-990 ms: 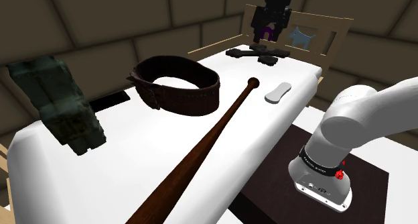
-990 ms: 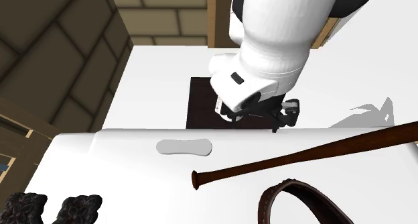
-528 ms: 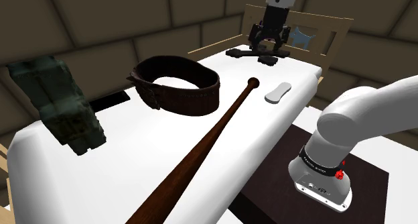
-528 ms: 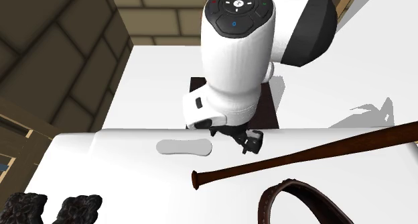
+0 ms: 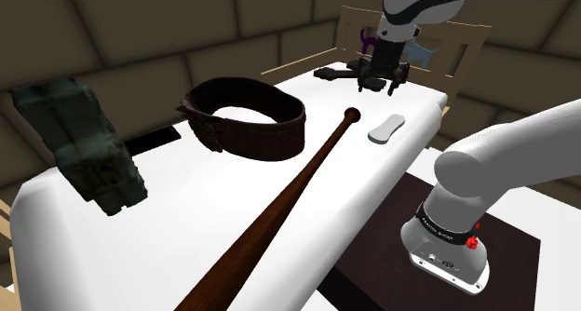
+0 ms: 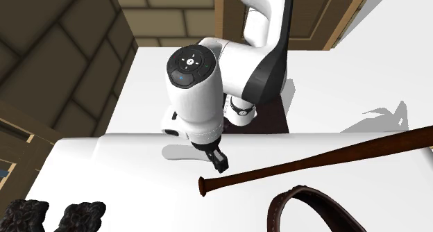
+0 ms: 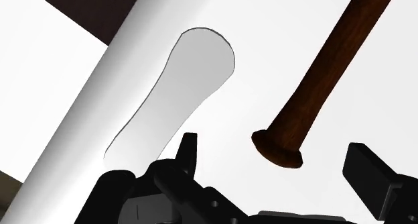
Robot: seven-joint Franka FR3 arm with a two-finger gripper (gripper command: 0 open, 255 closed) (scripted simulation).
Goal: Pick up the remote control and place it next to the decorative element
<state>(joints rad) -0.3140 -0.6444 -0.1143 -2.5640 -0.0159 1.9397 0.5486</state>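
White rounded bed (image 5: 168, 202) carrying pale remote (image 5: 385, 128) lying near edge, brown bat (image 5: 289, 193) stretching alongside, leather ring (image 5: 265, 135), dark green block (image 5: 88, 146), black ornament (image 5: 358, 74) sitting at far end.

Room: dim, walls (image 5: 112, 39) murky brown.
Brightest: white bed (image 5: 186, 216), evenly lit, almost flat white in the wrist view.
Contrast: remote control (image 7: 181, 88) only faint pale grey against it.
Shadows: soft grey patch on the pale floor (image 6: 381, 116), second exterior view's right.
Sheen: bat (image 7: 321, 68) lighter along its middle.

Your shoulder view: beside the stand (image 5: 447, 253), looking along the white surface (image 5: 186, 216). Second exterior: opposite, facing the arm (image 6: 262, 26), close. Wrist: downward, nearest. All share the remote (image 5: 385, 128) and bat knob (image 5: 352, 114).
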